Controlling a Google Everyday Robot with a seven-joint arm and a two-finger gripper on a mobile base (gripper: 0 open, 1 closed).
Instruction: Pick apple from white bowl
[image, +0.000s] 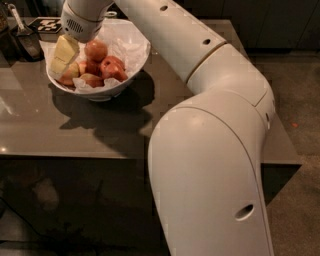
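The apple (69, 79) lies among redder ones at the left side of the white bowl (131, 64), not yet lifted. The gripper (62, 56) is down in the bowl right over it. I can't tell whether it has hold of anything, so the pick and lift-out look left to do.

Tool (61, 60) at white bowl (126, 84) left covers most of apple (69, 78).

Dim; light from above, dark shadow before white bowl (131, 75), table (45, 125) glare; claw (62, 56) lit inside bowl's left.
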